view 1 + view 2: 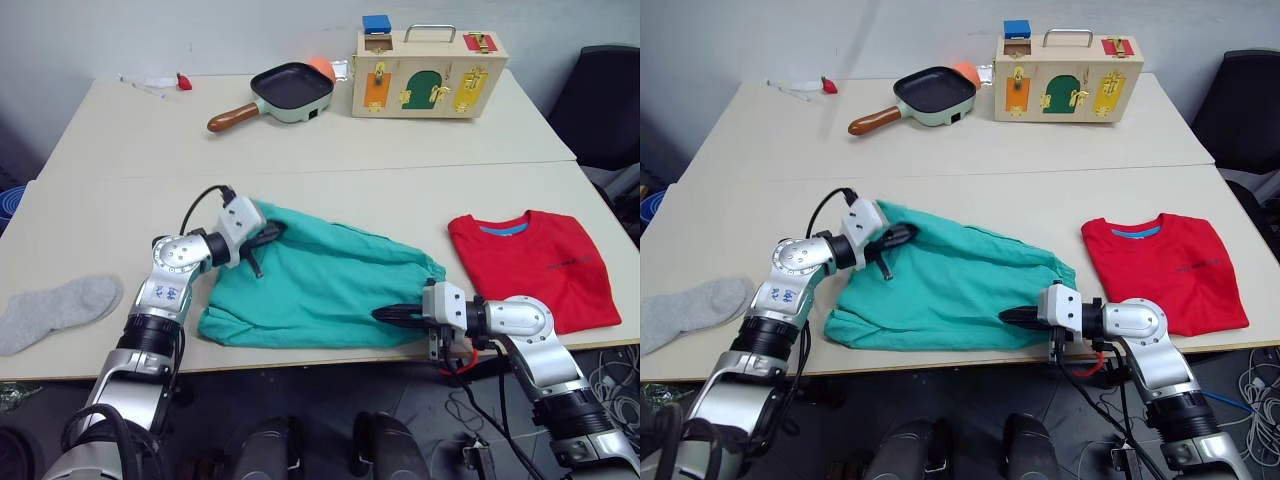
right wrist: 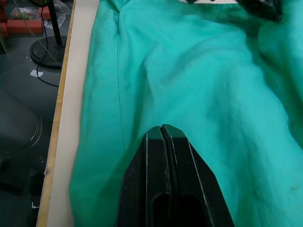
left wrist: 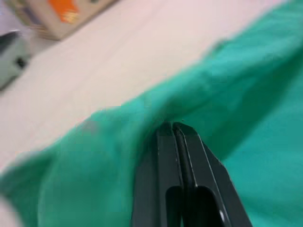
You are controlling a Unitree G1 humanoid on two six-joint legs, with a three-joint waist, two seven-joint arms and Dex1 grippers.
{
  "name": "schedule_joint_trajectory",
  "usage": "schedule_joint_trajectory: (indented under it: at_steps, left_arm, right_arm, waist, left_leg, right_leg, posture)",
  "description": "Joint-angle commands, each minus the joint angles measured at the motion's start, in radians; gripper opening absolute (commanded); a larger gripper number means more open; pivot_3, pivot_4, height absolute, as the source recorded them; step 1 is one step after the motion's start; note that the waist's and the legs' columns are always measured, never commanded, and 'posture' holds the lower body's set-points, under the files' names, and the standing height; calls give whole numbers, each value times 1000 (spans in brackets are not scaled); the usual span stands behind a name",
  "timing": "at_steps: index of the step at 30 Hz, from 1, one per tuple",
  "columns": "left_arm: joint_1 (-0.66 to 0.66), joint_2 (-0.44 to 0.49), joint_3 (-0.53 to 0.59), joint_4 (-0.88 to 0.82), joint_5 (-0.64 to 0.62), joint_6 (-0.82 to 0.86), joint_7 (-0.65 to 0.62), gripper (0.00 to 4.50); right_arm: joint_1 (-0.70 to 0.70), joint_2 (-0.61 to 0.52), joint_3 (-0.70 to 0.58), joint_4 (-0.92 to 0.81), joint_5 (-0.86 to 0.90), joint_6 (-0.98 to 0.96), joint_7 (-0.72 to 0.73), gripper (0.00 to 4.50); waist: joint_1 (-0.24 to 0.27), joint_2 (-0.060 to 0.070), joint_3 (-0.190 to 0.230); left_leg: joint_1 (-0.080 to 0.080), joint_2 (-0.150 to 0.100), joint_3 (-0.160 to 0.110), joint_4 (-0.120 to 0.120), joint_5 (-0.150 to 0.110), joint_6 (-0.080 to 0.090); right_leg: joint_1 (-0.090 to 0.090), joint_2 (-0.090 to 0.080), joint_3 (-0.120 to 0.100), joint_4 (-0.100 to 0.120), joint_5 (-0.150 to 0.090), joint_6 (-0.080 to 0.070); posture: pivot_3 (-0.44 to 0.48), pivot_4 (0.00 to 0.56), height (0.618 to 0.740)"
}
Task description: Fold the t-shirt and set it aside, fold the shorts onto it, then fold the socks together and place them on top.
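We had the right hand [image 1: 385,313] at the near bench [image 1: 90,230] edge, about 5 o'clock, fingers pressed together on the near hem of the shorts [image 1: 320,285], forearm running back to the right. Left hand [image 1: 262,240] clamped the far corner at 10 o'clock, wrist bent inward. Best to lift both corners level and keep the cloth taut. T-shirt [image 1: 530,265] lay folded at 3 o'clock; a sock [image 1: 55,310] at 9.
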Motion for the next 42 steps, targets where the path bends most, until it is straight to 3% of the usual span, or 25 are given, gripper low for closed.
schedule_joint_trajectory:
  at_steps: [1, 5, 9, 12, 19, 22, 27, 35, 39, 42]
  left_arm:
    - [-26, -12, 59, 75, -24, -14, 65, 49]
    - [0, 3, 76, 31, -53, -11, 13, 49]
    - [97, 53, 91, -166, -203, 15, -240, 49]
    - [170, 97, 61, -303, -231, 77, -320, 49]
    - [273, 66, 3, -348, -85, 132, -138, 49]
    - [330, 75, -15, -370, -32, 129, -94, 49]
    - [418, 88, 29, -407, -54, 140, -68, 49]
    - [487, 66, 78, -487, -159, 142, -106, 49]
    - [514, 57, 106, -548, -245, 103, -169, 49]
    - [526, 75, 118, -596, -306, 90, -241, 0]
  right_arm:
    - [11, -19, -19, -16, 18, -4, 0, 0]
    - [8, -11, -54, -54, 71, 66, -33, 0]
    - [-36, 34, -65, -105, 111, 176, -121, 0]
    - [-80, 77, -27, -97, 54, 196, -187, 0]
    - [-214, 197, 48, 134, -187, 199, -450, 0]
    - [-246, 184, 34, 231, -228, 158, -501, 0]
    - [-254, 131, -53, 348, -190, 40, -506, 0]
    - [-238, 91, -244, 427, 61, 73, -352, 0]
    - [-176, 55, -321, 239, 258, 319, -271, 0]
    - [-74, -13, -358, -1, 421, 589, -272, 592]
  waist:
    - [0, 0, 0]
    - [0, -1, 1]
    - [-3, -1, 0]
    - [-9, -1, 0]
    - [-10, -1, 0]
    - [-12, -1, 0]
    - [-14, -1, 0]
    - [-25, -1, 0]
    - [-24, 0, 0]
    - [-21, 0, 1]
  left_leg:
    - [0, 0, 0, 0, 0, 0]
    - [0, 0, 0, 0, 0, 0]
    - [0, 0, 0, 1, 0, 0]
    - [0, 1, 0, 1, 1, -1]
    - [0, 0, -1, 0, 1, -2]
    - [0, -1, 0, 0, 1, -1]
    - [0, -1, -1, -1, 1, -1]
    - [2, 1, -1, -2, 1, -1]
    - [1, 1, -1, -2, 1, -1]
    - [0, 2, -2, -2, 1, -2]
  right_leg:
    - [0, 0, 0, 0, 0, 0]
    - [0, 0, 0, 0, 0, 0]
    - [0, -1, 1, 0, 0, 0]
    - [0, -1, 1, -1, 0, 0]
    - [-1, 0, 2, 2, 0, 0]
    - [-1, -1, 2, 2, 0, 0]
    - [0, -1, 3, 2, 0, 0]
    - [1, -2, 2, 0, 0, 0]
    - [1, -2, 3, -1, 0, 0]
    - [1, -5, 2, -2, 0, 0]
  posture:
    - [0, 150, 740]
    - [0, 150, 740]
    - [0, 150, 740]
    - [0, 150, 740]
    - [0, 150, 740]
    - [0, 150, 740]
    - [0, 150, 740]
    - [0, 150, 740]
    - [0, 150, 740]
    - [0, 150, 740]
